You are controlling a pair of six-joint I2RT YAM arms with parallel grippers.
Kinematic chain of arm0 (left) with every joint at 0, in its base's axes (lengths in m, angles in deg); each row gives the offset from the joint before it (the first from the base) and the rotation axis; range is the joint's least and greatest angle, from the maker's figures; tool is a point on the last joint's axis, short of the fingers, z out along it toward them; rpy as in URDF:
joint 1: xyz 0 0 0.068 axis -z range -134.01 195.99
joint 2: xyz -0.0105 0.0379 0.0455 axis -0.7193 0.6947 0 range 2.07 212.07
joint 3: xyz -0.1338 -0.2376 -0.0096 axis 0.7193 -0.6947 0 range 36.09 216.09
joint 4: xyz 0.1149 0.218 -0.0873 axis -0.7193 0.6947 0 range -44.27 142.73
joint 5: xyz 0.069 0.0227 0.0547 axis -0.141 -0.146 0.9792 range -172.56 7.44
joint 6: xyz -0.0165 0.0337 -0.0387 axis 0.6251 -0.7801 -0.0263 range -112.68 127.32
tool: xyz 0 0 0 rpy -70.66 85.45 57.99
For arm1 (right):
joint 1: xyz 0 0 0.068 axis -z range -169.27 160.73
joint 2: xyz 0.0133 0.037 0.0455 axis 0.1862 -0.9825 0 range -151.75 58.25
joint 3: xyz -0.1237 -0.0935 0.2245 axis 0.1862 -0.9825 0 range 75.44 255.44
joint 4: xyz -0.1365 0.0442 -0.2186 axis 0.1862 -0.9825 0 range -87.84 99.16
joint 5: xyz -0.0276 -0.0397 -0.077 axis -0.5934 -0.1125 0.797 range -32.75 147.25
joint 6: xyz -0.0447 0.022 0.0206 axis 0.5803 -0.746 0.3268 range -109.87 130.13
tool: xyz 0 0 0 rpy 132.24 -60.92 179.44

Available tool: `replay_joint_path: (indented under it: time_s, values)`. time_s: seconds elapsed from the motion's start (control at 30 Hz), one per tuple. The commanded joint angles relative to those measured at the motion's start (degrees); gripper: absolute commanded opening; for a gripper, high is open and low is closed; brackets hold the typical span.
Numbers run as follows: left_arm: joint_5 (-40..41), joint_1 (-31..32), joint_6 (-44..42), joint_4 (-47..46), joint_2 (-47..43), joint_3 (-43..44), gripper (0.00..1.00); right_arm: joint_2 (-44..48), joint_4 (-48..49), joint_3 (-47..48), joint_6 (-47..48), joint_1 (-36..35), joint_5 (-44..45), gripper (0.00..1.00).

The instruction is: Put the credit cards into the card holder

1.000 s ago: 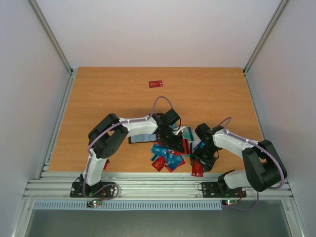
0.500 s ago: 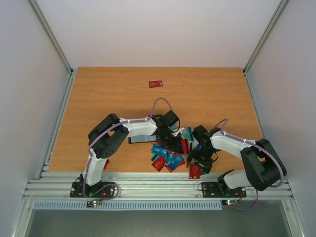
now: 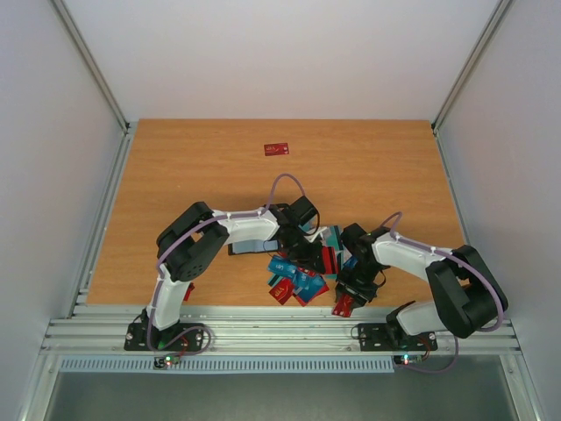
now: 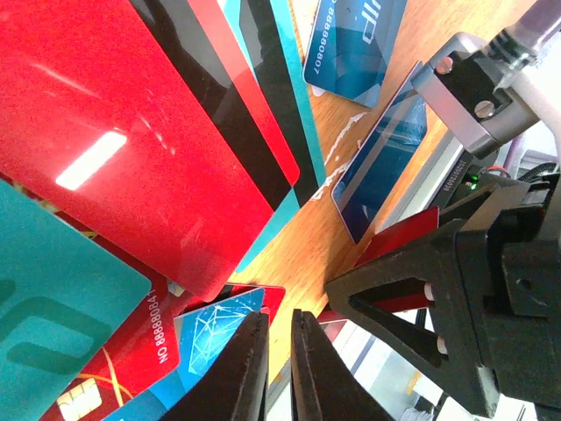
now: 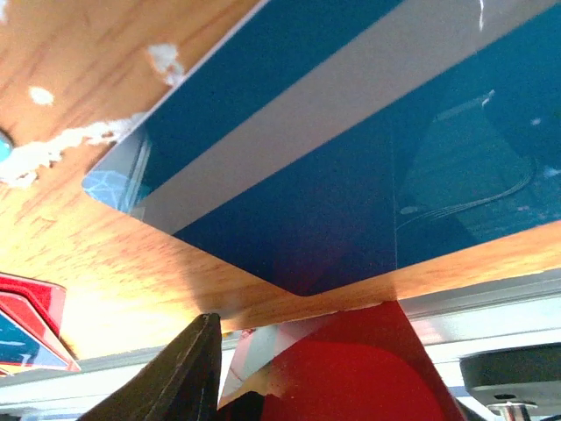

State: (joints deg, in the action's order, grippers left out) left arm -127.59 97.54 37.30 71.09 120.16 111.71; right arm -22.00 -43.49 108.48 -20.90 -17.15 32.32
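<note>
Closing on red card: right tool. Left tool clenched, empty. Blue striped card flat, long axis diagonal.

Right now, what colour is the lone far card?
The lone card is red, best seen in top external.

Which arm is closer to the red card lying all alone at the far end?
Left. The left end effector is over the card pile, well short of the lone red card. The right end effector sits further back toward the robot and further right, so further off.
</note>
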Motion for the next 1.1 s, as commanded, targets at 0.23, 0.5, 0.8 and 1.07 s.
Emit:
replay_joint_path:
  time_s: [0.23, 0.5, 0.8, 1.07]
  values:
    - [-0.8, -0.1, 0.0, -1.0, -2.0, 1.4, 0.1, 1.8, -5.9, 5.0, 2.7, -0.3, 9.6, 0.15]
    - [-0.6, -0.1, -0.2, -0.5, -2.2, 2.3, 0.11, 2.6, -9.1, 8.0, 4.3, -0.3, 8.3, 0.01]
    - [1.9, -2.0, -0.4, 2.0, -10.0, 0.8, 0.11, 7.4, -14.1, 15.5, 10.3, -0.3, 6.9, 0.01]
    - [5.2, -11.3, -2.8, 8.0, -25.8, -5.6, 0.16, 7.3, -7.0, 28.4, 23.2, -0.3, -4.1, 0.01]
